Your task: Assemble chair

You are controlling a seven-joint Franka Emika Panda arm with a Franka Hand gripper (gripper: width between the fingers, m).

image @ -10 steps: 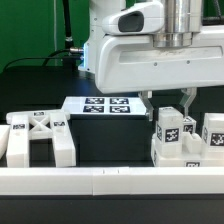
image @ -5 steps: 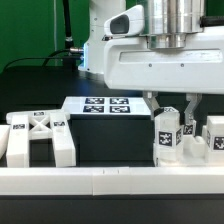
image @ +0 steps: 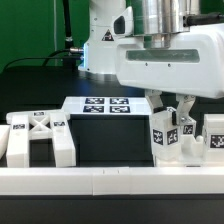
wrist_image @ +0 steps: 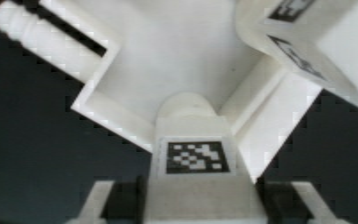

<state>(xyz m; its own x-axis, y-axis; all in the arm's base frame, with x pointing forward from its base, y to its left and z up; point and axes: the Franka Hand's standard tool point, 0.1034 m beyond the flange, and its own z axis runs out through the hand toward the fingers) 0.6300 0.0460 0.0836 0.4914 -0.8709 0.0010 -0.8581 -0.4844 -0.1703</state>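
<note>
The hand [image: 172,116] is gripping a tagged chair part [image: 165,140], its long axis hanging near upright, while the X-ribbed panel [image: 38,138] is lying well apart toward the exterior view's left.

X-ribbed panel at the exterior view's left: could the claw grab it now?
Probably not yet. The claw is shut on a tagged white block at the exterior view's right, so it looks full. Only dark table shows between it and the X-ribbed panel, so after letting go the way looks open.
</note>
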